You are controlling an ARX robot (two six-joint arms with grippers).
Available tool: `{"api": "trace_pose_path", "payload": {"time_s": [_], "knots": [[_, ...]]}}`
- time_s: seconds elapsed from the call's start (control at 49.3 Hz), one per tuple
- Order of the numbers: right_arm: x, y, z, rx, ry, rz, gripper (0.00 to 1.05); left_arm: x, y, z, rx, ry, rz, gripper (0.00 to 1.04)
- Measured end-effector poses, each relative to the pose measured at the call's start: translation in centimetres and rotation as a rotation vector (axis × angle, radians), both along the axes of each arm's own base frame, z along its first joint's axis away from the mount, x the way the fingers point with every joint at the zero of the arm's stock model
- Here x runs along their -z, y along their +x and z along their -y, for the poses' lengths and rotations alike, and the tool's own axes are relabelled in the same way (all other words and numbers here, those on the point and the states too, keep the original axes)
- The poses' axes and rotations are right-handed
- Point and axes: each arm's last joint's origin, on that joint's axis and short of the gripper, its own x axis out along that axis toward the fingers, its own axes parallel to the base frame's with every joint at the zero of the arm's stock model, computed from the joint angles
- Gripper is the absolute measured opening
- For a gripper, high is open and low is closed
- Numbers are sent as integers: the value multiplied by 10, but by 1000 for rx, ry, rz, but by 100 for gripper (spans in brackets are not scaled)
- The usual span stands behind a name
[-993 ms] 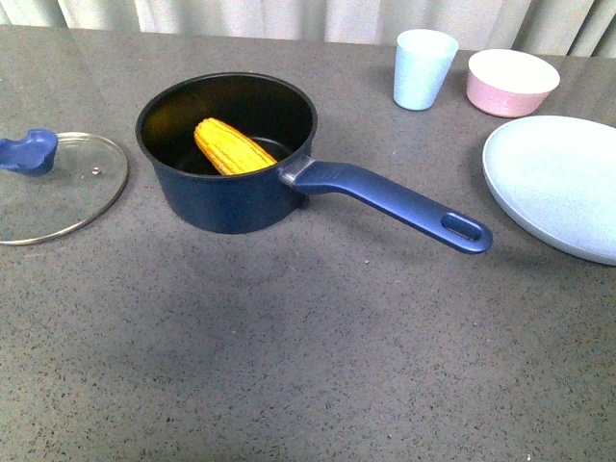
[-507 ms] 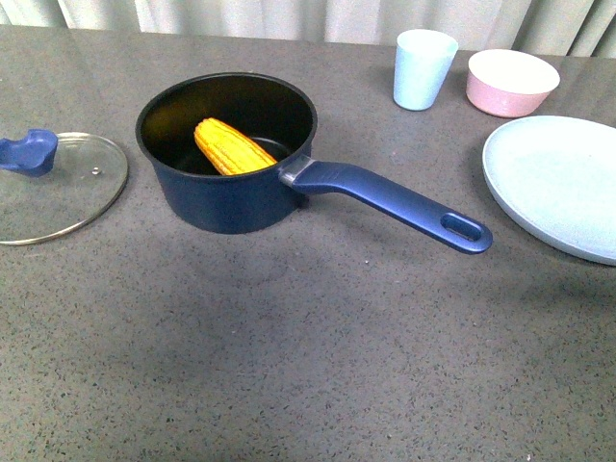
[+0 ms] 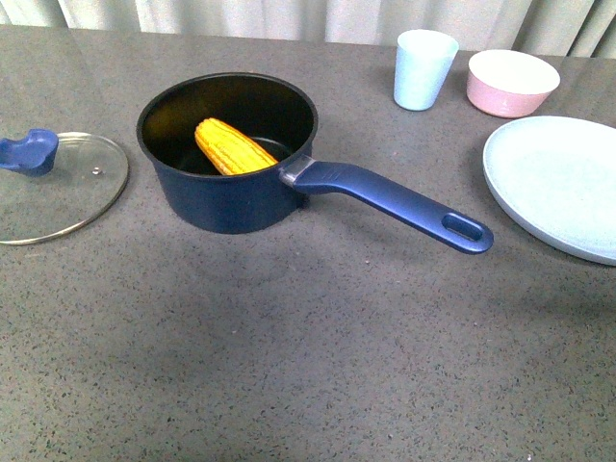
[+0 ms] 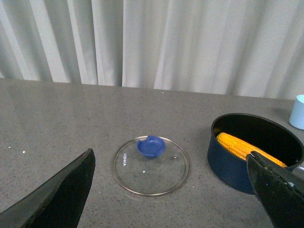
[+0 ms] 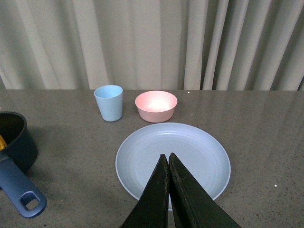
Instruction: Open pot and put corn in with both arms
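Note:
The dark blue pot (image 3: 226, 197) stands uncovered in the middle of the grey table, its long handle (image 3: 395, 199) pointing to the right. The yellow corn (image 3: 234, 146) lies slanted inside it, also seen as corn (image 4: 244, 146) in the left wrist view. The glass lid (image 3: 60, 189) with its blue knob (image 3: 29, 152) lies flat on the table left of the pot. Neither arm shows in the front view. My left gripper (image 4: 171, 164) is open, raised over the lid (image 4: 151, 165). My right gripper (image 5: 167, 156) is shut and empty, above the pale blue plate (image 5: 199, 152).
A pale blue plate (image 3: 563, 183) lies at the right edge. Behind it stand a light blue cup (image 3: 423, 67) and a pink bowl (image 3: 512, 81). Pale curtains hang behind the table's far edge.

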Motion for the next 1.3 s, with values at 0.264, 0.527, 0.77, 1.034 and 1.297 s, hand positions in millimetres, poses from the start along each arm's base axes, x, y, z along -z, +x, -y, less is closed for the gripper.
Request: {"api": "trace_pose_path", "payload": {"time_s": [0.264, 0.527, 0.77, 1.034, 1.297], "knots": [[0, -7, 0, 0, 0, 2, 2, 0, 0, 0, 0, 0, 0, 96], [0, -12, 0, 0, 0, 1, 2, 0, 0, 0, 0, 0, 0, 96], [3, -23, 0, 0, 0, -5, 2, 0, 0, 0, 0, 0, 0, 96], [3, -24, 0, 0, 0, -4, 18, 0, 0, 0, 0, 0, 0, 96], [3, -24, 0, 0, 0, -4, 67, 0, 0, 0, 0, 0, 0, 96]]}}
